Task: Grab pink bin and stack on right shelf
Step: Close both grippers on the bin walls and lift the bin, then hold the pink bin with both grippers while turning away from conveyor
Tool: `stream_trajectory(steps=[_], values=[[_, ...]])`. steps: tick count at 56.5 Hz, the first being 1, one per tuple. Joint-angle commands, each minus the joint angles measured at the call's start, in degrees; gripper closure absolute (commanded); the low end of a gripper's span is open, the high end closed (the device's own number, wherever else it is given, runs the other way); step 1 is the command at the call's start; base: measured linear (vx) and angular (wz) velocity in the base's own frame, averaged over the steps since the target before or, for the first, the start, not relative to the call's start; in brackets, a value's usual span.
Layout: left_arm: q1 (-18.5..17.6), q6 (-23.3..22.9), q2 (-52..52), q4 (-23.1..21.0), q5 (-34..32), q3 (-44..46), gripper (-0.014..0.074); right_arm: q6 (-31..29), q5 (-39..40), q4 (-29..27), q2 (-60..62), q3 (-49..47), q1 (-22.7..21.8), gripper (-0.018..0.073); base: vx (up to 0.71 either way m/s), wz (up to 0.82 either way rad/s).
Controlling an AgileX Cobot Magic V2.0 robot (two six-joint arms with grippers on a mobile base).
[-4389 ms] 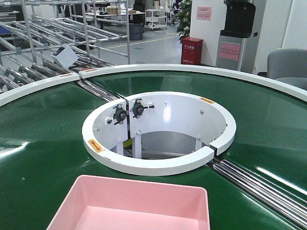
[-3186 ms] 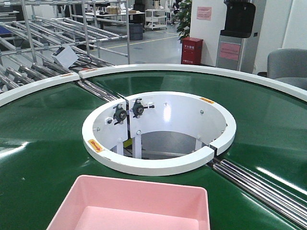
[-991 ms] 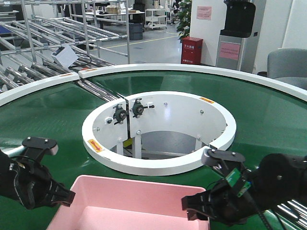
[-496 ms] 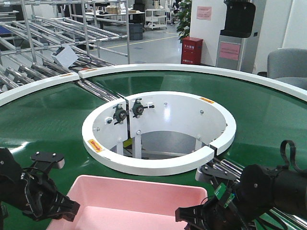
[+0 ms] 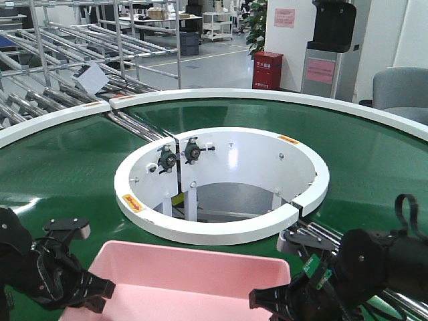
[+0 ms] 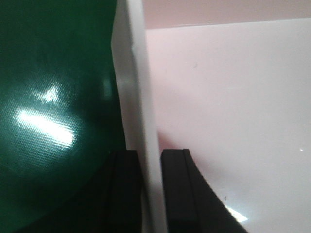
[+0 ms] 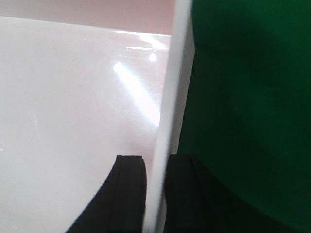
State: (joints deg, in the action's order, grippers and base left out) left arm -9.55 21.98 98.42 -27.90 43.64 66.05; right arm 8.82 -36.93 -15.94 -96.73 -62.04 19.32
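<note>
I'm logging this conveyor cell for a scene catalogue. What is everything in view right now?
pink bin: one, pale pink, front centre, between the two arms
conveyor belt: one, green, curving round the ring
inner ring: one, white, centre of the belt
roller racks: several, silver, back left
cabinet: one, red, back by the wall
chair: one, grey, far right
left pincer: one, black, clamped on the bin's left wall
right pincer: one, black, clamped on the bin's right wall
</note>
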Motion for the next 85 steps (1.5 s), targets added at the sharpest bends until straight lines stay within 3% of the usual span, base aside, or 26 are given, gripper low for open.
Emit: stream_trajectory(steps=[1, 10, 17, 23, 24, 37, 85], values=[[-0.4, 0.6, -5.9, -7.5, 2.0, 1.9, 0.0607, -1.0, 3.8, -1.2, 5.9, -1.8, -0.4, 0.0571, 0.0, 0.0], [-0.6, 0.6, -11.2, -14.4, 5.9, 1.9, 0.0601, -1.1, 3.7, -0.6, 13.9, -1.8, -3.0, 0.0569, 0.0, 0.0], [-2.1, 0.2, -15.6, -16.5, 5.2, 1.9, 0.0599, -2.4, -0.2, -0.5, 19.1, -1.8, -5.0, 0.0569, 0.0, 0.0], [-4.3, -0.1, -20.2, -16.4, 3.7, 1.7, 0.0599, -2.7, -1.8, -0.5, 23.8, -1.8, -5.8, 0.0568, 0.0, 0.0], [-6.0, -1.6, -26.1, -16.3, -1.6, -1.0, 0.0599, -2.7, -2.5, -0.6, 29.0, -1.8, -5.8, 0.0568, 0.0, 0.0], [-6.0, -3.0, -32.0, -16.3, -3.1, -6.2, 0.0598, -3.6, -1.8, 1.1, 33.0, -1.8, -5.8, 0.0568, 0.0, 0.0], [-6.0, -3.0, -32.6, -16.3, -1.4, -6.7, 0.0598, -3.8, -1.9, 0.9, 33.3, -1.8, -5.8, 0.0568, 0.0, 0.0]])
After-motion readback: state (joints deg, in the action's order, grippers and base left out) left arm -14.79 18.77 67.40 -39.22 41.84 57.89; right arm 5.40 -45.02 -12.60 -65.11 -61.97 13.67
